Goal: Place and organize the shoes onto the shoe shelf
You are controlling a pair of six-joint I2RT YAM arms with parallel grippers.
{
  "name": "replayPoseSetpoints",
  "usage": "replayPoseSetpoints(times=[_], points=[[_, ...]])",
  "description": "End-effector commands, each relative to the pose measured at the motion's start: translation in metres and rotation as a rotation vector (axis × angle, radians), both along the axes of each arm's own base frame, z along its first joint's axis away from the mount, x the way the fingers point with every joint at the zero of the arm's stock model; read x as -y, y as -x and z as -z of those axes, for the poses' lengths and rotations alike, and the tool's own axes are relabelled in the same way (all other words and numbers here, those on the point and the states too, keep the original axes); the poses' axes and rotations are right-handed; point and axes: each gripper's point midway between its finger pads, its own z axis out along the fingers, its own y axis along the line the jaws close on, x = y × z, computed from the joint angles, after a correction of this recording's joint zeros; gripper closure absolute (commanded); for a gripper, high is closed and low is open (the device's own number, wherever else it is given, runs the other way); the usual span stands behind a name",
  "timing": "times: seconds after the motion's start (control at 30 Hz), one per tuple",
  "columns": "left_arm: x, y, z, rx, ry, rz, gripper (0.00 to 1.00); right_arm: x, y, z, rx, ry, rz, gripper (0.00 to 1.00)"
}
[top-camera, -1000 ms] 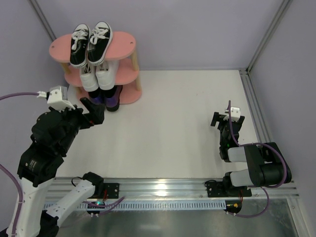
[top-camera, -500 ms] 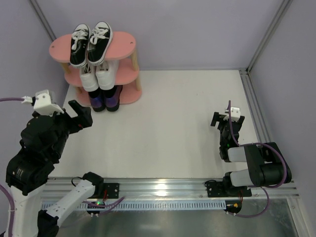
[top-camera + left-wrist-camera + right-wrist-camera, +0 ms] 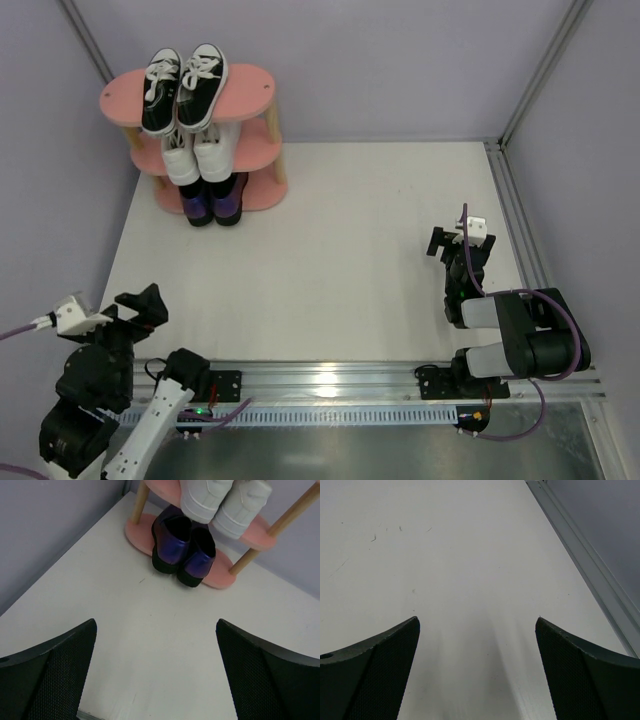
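The shoe shelf (image 3: 255,85) stands at the far left with shoes on all three pink boards. Black canvas sneakers (image 3: 185,88) lie on the top board, white sneakers (image 3: 195,155) on the middle one and dark purple glossy shoes (image 3: 215,198) on the bottom one. My left gripper (image 3: 140,305) hangs open and empty near the front left edge, well back from the shelf. The left wrist view shows the purple shoes (image 3: 182,547), the white sneakers (image 3: 225,500) and the bottom board (image 3: 137,527) beyond the open left gripper (image 3: 155,630). My right gripper (image 3: 458,245) rests open at the right.
A metal rail (image 3: 515,215) borders the table's right side and shows as a strip (image 3: 585,560) in the right wrist view. Purple walls close in the back and both sides. The right gripper (image 3: 477,625) faces bare white tabletop.
My left arm has drawn back from beside the shelf toward the front left corner, its gripper staying open and empty. The right arm and the shoes have not moved.
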Motion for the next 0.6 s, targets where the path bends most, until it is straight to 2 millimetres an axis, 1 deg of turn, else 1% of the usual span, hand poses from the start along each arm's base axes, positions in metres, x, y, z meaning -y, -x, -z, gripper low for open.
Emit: replayPoseSetpoints(times=[0.0, 0.07, 0.3, 0.57], points=[[-0.014, 0.008, -0.018, 0.072, 0.059, -0.082, 0.0, -0.002, -0.008, -0.028, 0.109, -0.03, -0.006, 0.03], [-0.01, 0.005, -0.02, 0.069, 0.047, -0.058, 0.0, -0.002, -0.008, -0.027, 0.106, -0.029, -0.003, 0.03], [-0.006, -0.007, -0.016, -0.008, 0.013, -0.071, 0.0, -0.002, -0.008, -0.027, 0.107, -0.029, -0.003, 0.03], [-0.007, -0.005, -0.016, 0.004, 0.017, -0.069, 0.0, -0.002, -0.008, -0.027, 0.106, -0.029, -0.005, 0.03]])
